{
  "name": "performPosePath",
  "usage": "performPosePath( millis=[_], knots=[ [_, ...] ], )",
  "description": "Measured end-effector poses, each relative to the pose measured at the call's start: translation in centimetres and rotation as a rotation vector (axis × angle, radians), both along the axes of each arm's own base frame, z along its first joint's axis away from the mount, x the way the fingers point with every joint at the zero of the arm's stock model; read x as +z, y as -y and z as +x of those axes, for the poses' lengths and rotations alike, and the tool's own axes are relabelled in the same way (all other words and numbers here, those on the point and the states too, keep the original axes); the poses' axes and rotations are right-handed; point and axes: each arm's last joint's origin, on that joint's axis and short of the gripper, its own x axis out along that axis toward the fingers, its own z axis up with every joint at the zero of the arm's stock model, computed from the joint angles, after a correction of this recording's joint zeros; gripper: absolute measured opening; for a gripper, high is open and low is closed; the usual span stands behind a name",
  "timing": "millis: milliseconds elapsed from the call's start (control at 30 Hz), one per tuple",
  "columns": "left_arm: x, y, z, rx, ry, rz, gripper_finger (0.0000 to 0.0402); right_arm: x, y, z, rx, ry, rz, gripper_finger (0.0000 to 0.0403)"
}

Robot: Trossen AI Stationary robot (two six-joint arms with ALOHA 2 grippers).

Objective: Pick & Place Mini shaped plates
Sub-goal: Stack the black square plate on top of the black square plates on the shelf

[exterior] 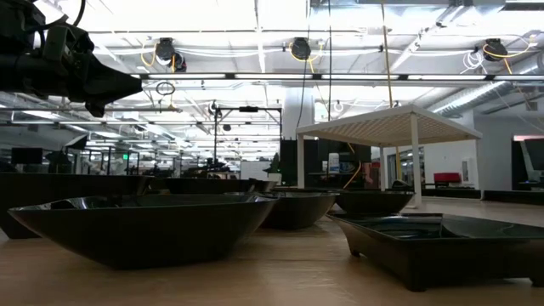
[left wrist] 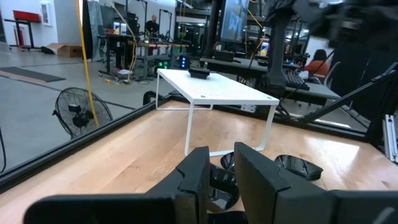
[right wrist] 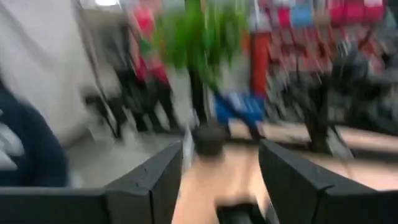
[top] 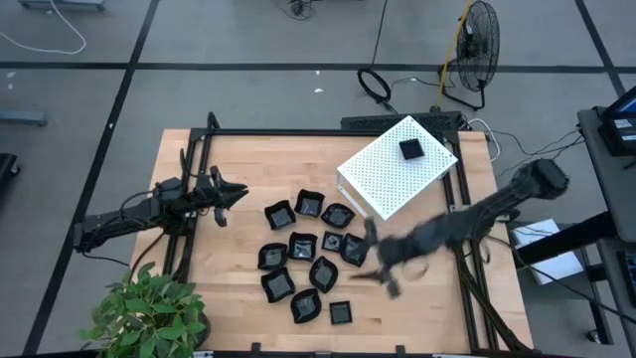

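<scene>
The mini shaped plates (top: 306, 261) are seen clustered on the wooden table (top: 238, 328), just beside the near corner of the white perforated box (top: 396, 165), which serves as the landmark here. One small dark plate (top: 411, 149) is seen resting on top of the box, near its far end. The right gripper (top: 383, 274) is found just off the box's near corner, at the edge of the plate cluster; its fingers (right wrist: 155, 180) are spread apart and nothing is seen held between them. The left gripper (top: 237, 194) is held well apart from the box, on the far side of the cluster from it, with its fingers (left wrist: 196, 177) drawn close together around a narrow gap and nothing gripped. A potted plant (top: 149, 316) is seen at the table corner farthest from the box.
</scene>
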Motion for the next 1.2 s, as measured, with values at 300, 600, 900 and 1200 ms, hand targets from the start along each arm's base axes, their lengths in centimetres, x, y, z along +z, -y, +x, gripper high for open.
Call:
performPosePath(
  millis=[300, 600, 900, 1200],
  knots=[
    [0.0, 0.0, 0.0, 0.0, 0.0, 0.0, 0.0076, -3.0, -10.6, 5.5, -0.177, -0.678, -0.259, 0.0199],
    [0.0, 0.0, 0.0, 0.0, 0.001, 0.0, 0.0077, -12.0, -11.2, 7.9, -0.208, -0.955, -0.302, 0.0181],
    [0.0, 0.0, 0.0, 0.0, 0.0, 0.0, 0.0076, -13.6, -9.6, 8.8, -0.144, -1.027, -0.202, 0.0147],
    [0.0, 0.0, 0.0, 0.0, 0.0, 0.0, 0.0076, -14.9, -8.9, 9.2, -0.051, -1.035, -0.11, 0.0115]
  ],
)
